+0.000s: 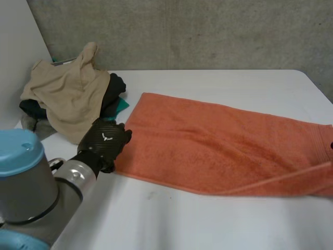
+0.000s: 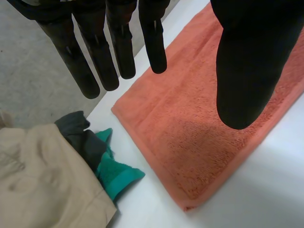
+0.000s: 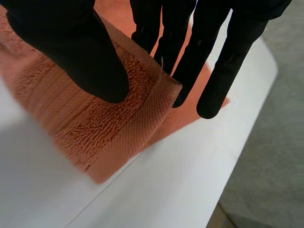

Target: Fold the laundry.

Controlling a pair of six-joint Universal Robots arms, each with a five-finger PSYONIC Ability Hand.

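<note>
Orange towel (image 1: 218,146) lay flat on the table (image 1: 208,224), long axis running from near the left side out past the right edge of the head view, one layer over most of its span. Its right end was partly raised, a turned-up near hem showing as a ridge. Left robot hand (image 1: 104,141) sat at the towel's near-left corner. In the left wrist view its fingers (image 2: 123,47) were straight and spread from the thumb, above the short end of the towel and grasping nothing. Right robot hand (image 3: 76,52) was at the towel's right end: thumb on top of the terry, fingers (image 3: 213,61) behind the woven border band (image 3: 156,109), corner pinched between them and lifted off the table. Unfolded pile at the far-left corner of the table: beige garment (image 1: 65,96) over a dark garment (image 1: 115,91), teal cloth (image 2: 114,173) poking out just beside the towel. Handling judgement: thick looped terry, soft and limp, moderately heavy for cloth, not slippery and not fragile; it should sag between grips and drag on the table rather than slide. Best holds are the corners and the flat woven band, where the hem is firmer and thinner to pinch. The left corner needs a pinch before any lift, or the fold will skew.
</note>
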